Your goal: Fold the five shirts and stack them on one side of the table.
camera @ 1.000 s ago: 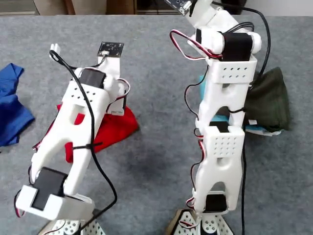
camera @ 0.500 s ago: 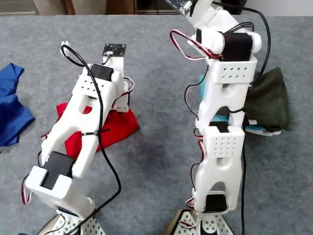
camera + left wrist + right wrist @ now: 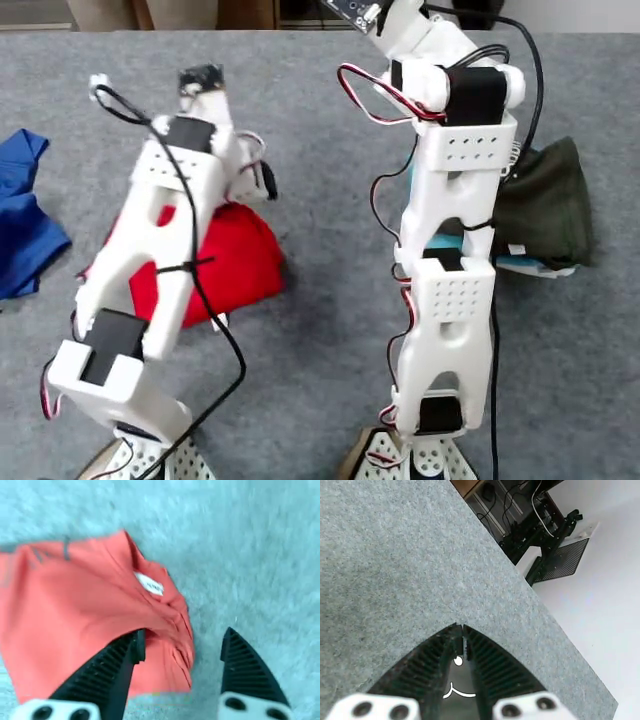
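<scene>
Shirt folding partway through
Green shirt [image 3: 548,205] stacked at right; red shirt [image 3: 75,615] and blue shirt [image 3: 22,225] left. Left gripper [image 3: 185,636] wide open, empty; right gripper [image 3: 459,639] closed, empty.

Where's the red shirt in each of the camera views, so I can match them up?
High view: the red shirt lies left of centre, partly under the left arm.
Left wrist view: it lies beneath one finger of the open left claw, white label facing up.
Right wrist view: this camera faces the table's far edge, away from the shirt.
Shared landmark: the grey table.
</scene>
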